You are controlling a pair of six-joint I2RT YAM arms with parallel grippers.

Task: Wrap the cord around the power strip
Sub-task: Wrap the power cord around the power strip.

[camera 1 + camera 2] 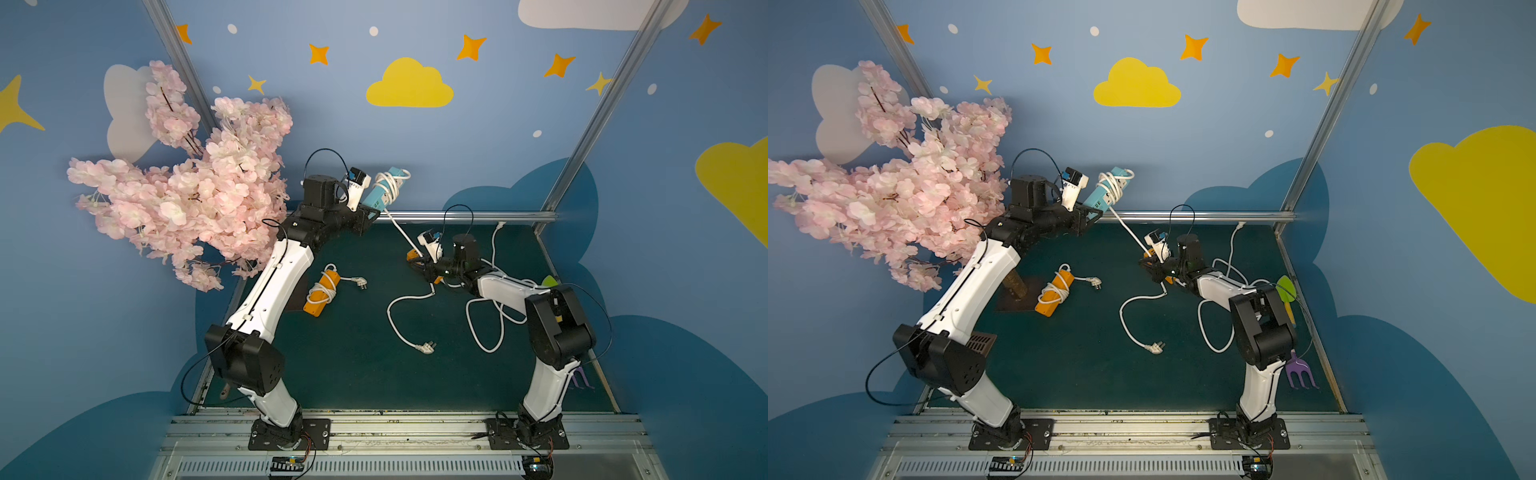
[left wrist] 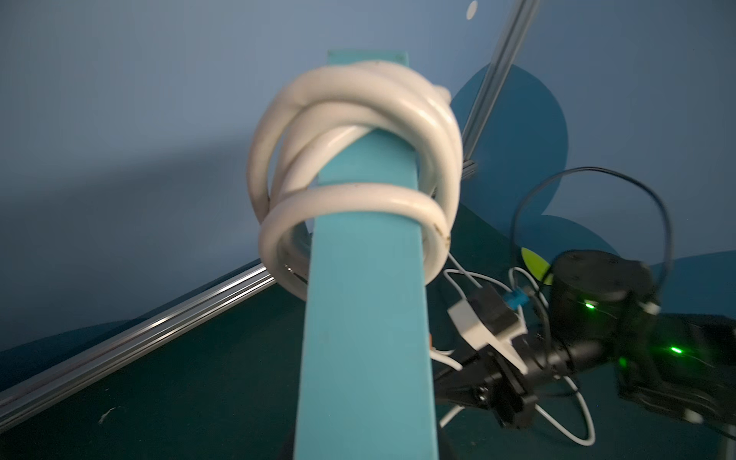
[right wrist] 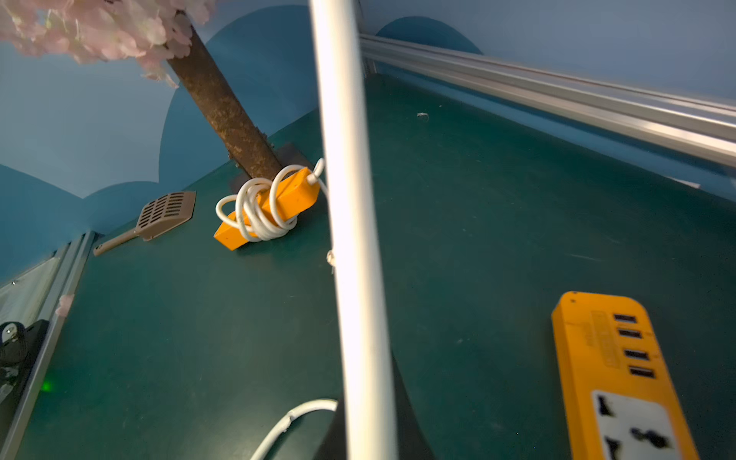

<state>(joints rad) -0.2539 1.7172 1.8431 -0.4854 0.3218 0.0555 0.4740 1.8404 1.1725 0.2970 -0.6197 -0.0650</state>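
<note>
Holding the blue power strip [image 1: 376,196] by its lower end, your left gripper [image 1: 370,212] is clamped tight on it; the strip is up in the air, tilted, near the back rail [image 1: 465,216]; the white cord [image 2: 358,119] sits in several loose loops around its upper half, clearest in the left wrist view; from there the cord runs straight and taut down to your right gripper [image 1: 423,262]; those jaws are closed on the cord, low over the green mat [image 1: 353,365]; below that gripper, white cord trails across the mat to a plug [image 1: 426,347]; an orange strip [image 3: 621,378] lies just beside the right gripper; a second orange strip [image 1: 322,293], cord-wrapped, lies on the mat near the tree trunk [image 3: 227,115].
</note>
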